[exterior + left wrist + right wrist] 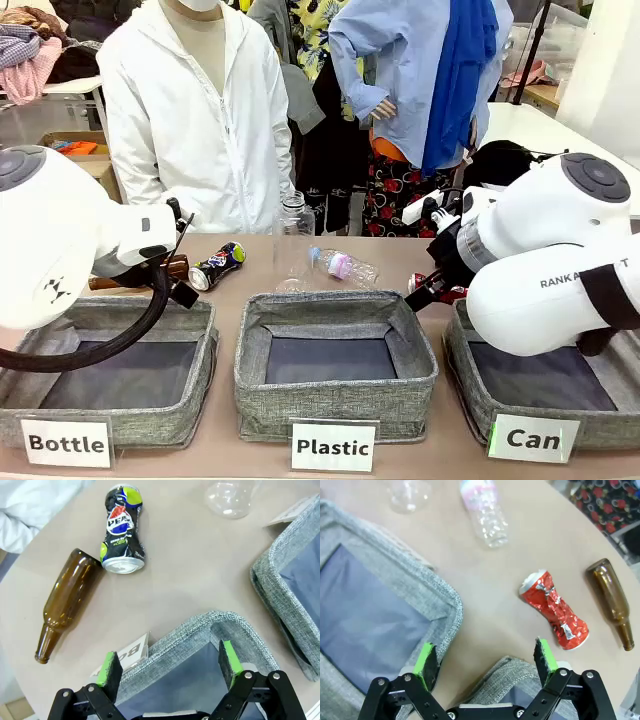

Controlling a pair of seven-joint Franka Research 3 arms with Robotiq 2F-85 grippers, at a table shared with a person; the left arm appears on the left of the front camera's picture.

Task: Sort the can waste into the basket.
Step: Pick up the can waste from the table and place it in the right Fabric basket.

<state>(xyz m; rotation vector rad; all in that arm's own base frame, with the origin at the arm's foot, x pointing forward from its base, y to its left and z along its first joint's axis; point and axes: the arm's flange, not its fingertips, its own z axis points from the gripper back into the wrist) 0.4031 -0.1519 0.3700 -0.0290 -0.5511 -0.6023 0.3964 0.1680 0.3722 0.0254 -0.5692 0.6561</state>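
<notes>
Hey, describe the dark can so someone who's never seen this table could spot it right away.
Start at the grey basket labelled Bottle, on the robot's left. Just beyond its far rim, a crushed dark can lies on its side beside a brown bottle. Multicolour print and a yellow-green end set it apart from the plain brown glass.

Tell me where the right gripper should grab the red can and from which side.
Grip the red can across its crushed waist, coming straight down from above. It lies flat on the table, pinched narrower in the middle than at either end, so the open right gripper would likely close best there. The brown bottle lies apart, leaving room.
</notes>
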